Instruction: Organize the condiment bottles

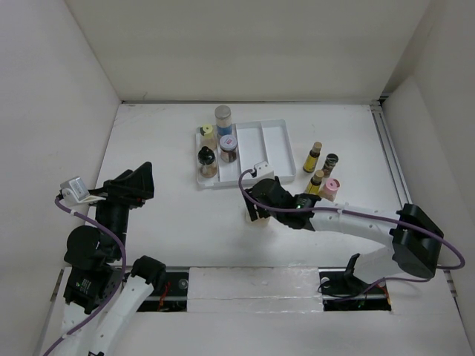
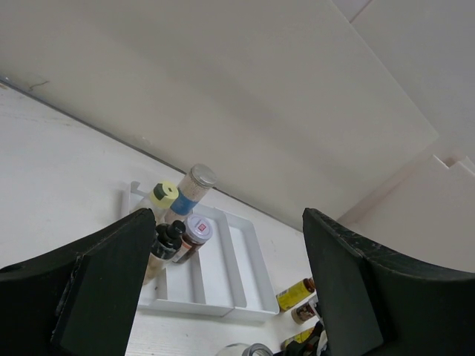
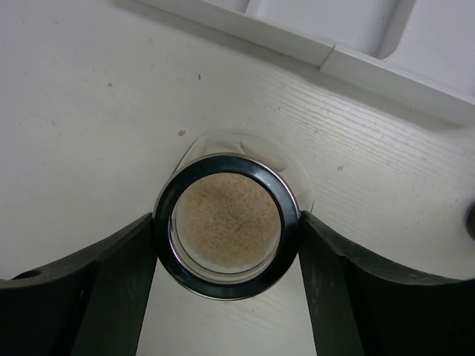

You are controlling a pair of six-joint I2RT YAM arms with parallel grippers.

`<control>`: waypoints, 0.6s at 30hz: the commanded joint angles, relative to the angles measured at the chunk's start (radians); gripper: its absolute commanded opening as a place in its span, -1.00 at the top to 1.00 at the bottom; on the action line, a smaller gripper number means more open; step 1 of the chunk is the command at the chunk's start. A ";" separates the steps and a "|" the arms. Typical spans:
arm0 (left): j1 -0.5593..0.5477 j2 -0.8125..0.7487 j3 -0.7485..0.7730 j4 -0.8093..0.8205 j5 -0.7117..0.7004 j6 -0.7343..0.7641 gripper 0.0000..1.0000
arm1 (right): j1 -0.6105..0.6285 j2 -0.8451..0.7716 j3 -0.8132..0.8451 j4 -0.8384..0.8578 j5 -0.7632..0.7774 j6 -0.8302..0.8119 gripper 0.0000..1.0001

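**Carrying the tan jar into the tray**

Held at the rim by the right pincer (image 3: 226, 239), pads (image 3: 141, 259) pressed to both sides: a glass jar (image 3: 226, 215) of tan powder, upright on the worktop (image 3: 89, 89) just before the near edge of the white tray (image 3: 386, 67).

Judged the step in hand: setting this jar into the tray.
- Lift straight up first, high enough to clear the tray's wall.
- Keep the jar plumb and the squeeze steady; smooth glass, so likely to slip under a jerk.
- Move over one of the bare right-hand compartments, lower gently to the floor, and only then let go.
- Steer clear of the four standing in the left part of the tray: blue-filled bottle (image 1: 223, 119), yellow-capped bottle (image 1: 207, 132), pink-lidded jar (image 1: 228, 148), black-capped bottle (image 1: 207, 159).

Left for later, by the look of it: four more bottles (image 1: 317, 182) grouped on the worktop just right of the tray.

Nothing needed from the left pincer (image 1: 137, 182), raised well to the left, spread wide and empty.

No brand or label legible anywhere. Some print on top of the pink-lidded jar in the left wrist view, too small to read.
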 commanded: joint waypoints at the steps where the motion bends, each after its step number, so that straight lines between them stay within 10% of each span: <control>1: 0.003 -0.002 -0.005 0.050 0.016 0.016 -0.54 | -0.004 -0.023 -0.001 -0.001 0.006 0.003 -0.28; 10: 0.003 -0.002 -0.005 0.050 0.016 0.016 -0.54 | -0.013 -0.124 0.184 -0.044 0.086 -0.184 -0.04; 18: 0.003 -0.002 -0.005 0.050 0.025 0.016 -0.54 | -0.267 0.002 0.382 0.054 -0.209 -0.436 -0.04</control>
